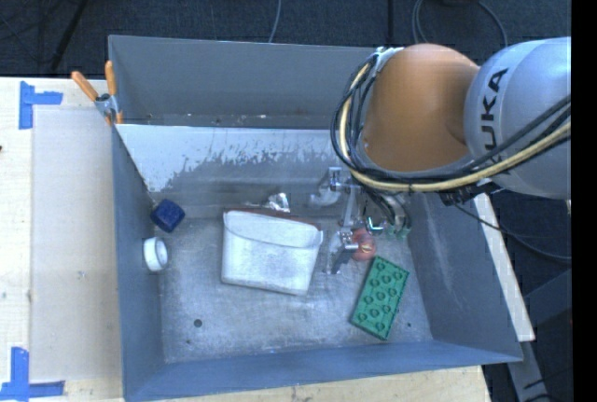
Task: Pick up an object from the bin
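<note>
the gripper (347,251) hangs low in the right half of the grey metal bin (280,339), under the arm's orange domed cover (415,106) and its looped cables (359,162), which hide most of the wrist. its metal parts blur into the grey floor, so i cannot tell whether it is open or closed, or whether it has hold of anything. a small reddish rounded thing (363,247) sits right at its tip, touching or just beside it. part of this thing is covered by the gripper, and its kind is hard to make out.

just left of the gripper lies a white rectangular plastic tub (269,253), tilted, with its near edge close to the gripper. just below and right of the reddish thing lies a flat green studded building plate (380,298), slanted towards the bin's right wall. behind the tub there is a small crumpled silvery scrap (277,201), too small to identify. well apart, by the left wall, a small dark blue block (168,215) sits near a small white ring-shaped piece (155,253).
</note>
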Available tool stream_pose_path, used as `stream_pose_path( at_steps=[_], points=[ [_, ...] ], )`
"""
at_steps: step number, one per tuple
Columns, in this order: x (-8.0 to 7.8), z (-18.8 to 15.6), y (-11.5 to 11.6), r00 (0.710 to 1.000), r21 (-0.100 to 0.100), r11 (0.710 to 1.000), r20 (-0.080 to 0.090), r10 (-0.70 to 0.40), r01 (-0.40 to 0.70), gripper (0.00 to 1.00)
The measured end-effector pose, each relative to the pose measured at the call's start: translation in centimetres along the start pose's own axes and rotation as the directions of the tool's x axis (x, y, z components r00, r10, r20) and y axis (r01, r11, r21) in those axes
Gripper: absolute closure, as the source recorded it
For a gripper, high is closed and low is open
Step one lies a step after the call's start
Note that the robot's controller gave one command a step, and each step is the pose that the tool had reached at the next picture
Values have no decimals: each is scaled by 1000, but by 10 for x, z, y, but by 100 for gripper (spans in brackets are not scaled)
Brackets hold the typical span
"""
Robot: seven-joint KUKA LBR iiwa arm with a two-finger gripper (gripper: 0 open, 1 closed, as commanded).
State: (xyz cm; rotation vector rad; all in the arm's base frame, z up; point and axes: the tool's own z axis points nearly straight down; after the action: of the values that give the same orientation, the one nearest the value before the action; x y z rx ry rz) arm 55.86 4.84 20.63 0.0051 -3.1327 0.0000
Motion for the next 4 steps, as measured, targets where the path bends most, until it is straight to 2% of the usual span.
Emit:
stream_pose_path(
  at_steps=[1,2,3,4],
  points=[
    [3,122,36,989,-3,989,15,145,-145,0],
    [15,106,60,953,-4,953,9,304,-304,0],
    [6,102,50,863,-4,863,7,505,-505,0],
    [8,125,51,697,-14,697,9,717,-717,0]
  ],
)
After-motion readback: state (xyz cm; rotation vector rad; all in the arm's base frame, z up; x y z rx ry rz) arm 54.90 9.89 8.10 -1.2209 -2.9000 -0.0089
